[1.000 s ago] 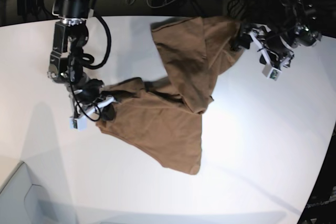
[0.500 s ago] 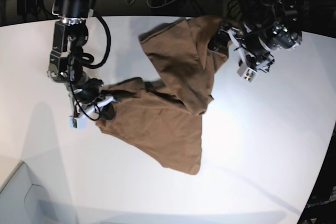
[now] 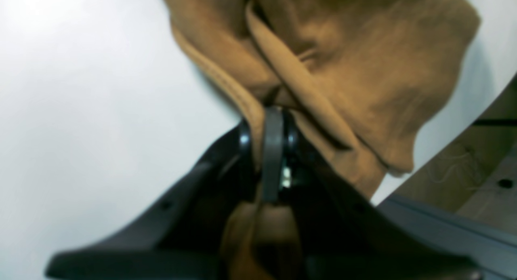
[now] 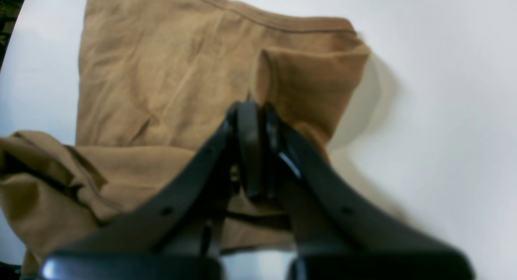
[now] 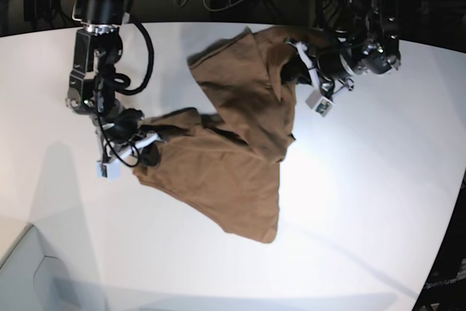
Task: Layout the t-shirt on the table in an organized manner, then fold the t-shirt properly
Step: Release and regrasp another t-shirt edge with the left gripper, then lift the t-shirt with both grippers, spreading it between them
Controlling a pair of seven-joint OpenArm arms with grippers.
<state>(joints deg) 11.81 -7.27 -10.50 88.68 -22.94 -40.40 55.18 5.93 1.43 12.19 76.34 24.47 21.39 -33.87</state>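
Cloth dominates the middle of the base view: the t-shirt [image 5: 240,143], a tan-brown, soft matte cotton, lies crumpled across the table [image 5: 364,202], whose smooth white top shows a curved far edge against the dark background at the top of the frame. The garment forms a rough sideways V. One limb runs from the upper centre down to a blunt point at lower centre, the other reaches toward the left of the frame. Deep folds and shadowed creases cross where the two limbs meet.

At the left of the base view the right gripper [image 5: 142,145] has its black jaws pressed together on a bunched edge of the t-shirt. In the right wrist view the same gripper [image 4: 252,110] shows two slim, dark, smooth fingers meeting at a thick fold, with a stitched hem running along the top of the frame and flat fabric spread to the upper left.

Toward the upper right of the base view the left gripper [image 5: 297,63] sits at the shirt's top edge. In the left wrist view this gripper [image 3: 268,122] is pinched shut on a doubled band of cloth. Fabric is caught between the glossy black jaws, and loose folds with a rounded lobe hang toward the upper right over the white table [image 3: 80,90].
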